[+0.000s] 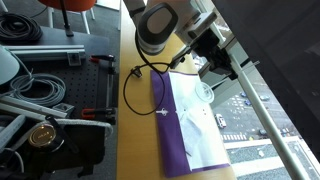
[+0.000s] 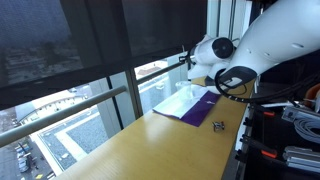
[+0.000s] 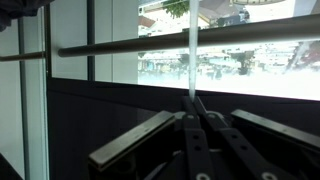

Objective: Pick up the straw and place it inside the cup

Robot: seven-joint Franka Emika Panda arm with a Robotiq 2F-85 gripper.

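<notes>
My gripper [image 3: 192, 108] is shut on a thin pale straw [image 3: 192, 50], which sticks straight out from between the fingertips toward the window. In an exterior view the gripper [image 1: 212, 62] hangs above the far edge of a white cloth with a purple stripe [image 1: 190, 130]. The small clear cup [image 1: 204, 92] stands on the white part of the cloth, just below the gripper. The gripper [image 2: 188, 60] and the cloth [image 2: 188, 104] also show in an exterior view, where I can also make out the cup.
A black cable [image 1: 138, 88] loops from my arm above the wooden table [image 1: 135, 140] beside the cloth. A small dark object [image 2: 218, 125] lies on the table near the cloth. A window and railing [image 3: 180, 45] stand right past the table edge. Equipment and cables [image 1: 40, 90] crowd one side.
</notes>
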